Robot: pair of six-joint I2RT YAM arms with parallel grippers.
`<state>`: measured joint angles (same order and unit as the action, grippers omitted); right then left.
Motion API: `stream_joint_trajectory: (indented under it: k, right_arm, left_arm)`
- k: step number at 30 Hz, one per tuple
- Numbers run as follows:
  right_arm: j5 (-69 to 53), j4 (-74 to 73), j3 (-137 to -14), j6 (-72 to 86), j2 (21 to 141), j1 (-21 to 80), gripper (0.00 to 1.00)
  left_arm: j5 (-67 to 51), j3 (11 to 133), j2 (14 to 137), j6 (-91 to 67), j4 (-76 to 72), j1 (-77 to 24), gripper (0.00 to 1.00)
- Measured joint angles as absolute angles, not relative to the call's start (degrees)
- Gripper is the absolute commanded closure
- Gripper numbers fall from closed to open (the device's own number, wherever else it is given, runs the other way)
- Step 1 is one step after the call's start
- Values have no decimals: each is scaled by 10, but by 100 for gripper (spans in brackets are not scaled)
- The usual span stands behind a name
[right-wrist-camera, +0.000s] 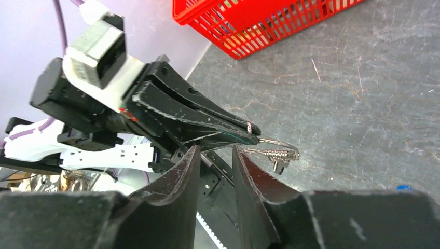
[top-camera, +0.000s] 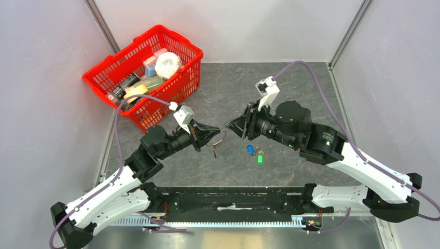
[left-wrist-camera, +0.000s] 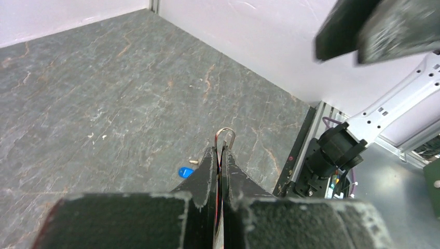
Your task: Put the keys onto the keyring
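Observation:
My left gripper (top-camera: 217, 133) is shut on the keyring (top-camera: 222, 138), a thin silver wire ring held above the table, with small silver keys (top-camera: 215, 151) dangling from it. In the left wrist view the ring's loop (left-wrist-camera: 227, 135) sticks out past the closed fingertips (left-wrist-camera: 210, 165). My right gripper (top-camera: 233, 124) is open and empty, facing the left one a few centimetres away. In the right wrist view its gripper (right-wrist-camera: 215, 151) sits just before the left gripper (right-wrist-camera: 207, 122) and the keyring (right-wrist-camera: 283, 143). Loose keys lie on the table: blue (top-camera: 250, 149), green (top-camera: 260, 158) and a silvery one (top-camera: 260, 152).
A red basket (top-camera: 182, 47) full of small items stands at the back left and shows in the right wrist view (right-wrist-camera: 249, 31). The blue key also shows in the left wrist view (left-wrist-camera: 184, 172). Grey walls close the sides. The arm bases' black rail (top-camera: 233, 199) runs along the near edge.

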<state>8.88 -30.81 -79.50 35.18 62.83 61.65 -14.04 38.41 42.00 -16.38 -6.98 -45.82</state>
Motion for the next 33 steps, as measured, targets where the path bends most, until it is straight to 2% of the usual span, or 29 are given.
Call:
stream_joint_trajectory:
  k: [16,27,33]
  right_arm:
    - [184,-369,-743,343,579,616,49]
    - [248,-438,-615,377,556,575,52]
    - [247,-452,-563,411,592,525,55]
  left_arm:
    - [-89,389,408,-164,-22,-458,98]
    - [-70,394,390,-164,-13,-458,98]
    - [-59,395,388,-164,-1,-458,98]
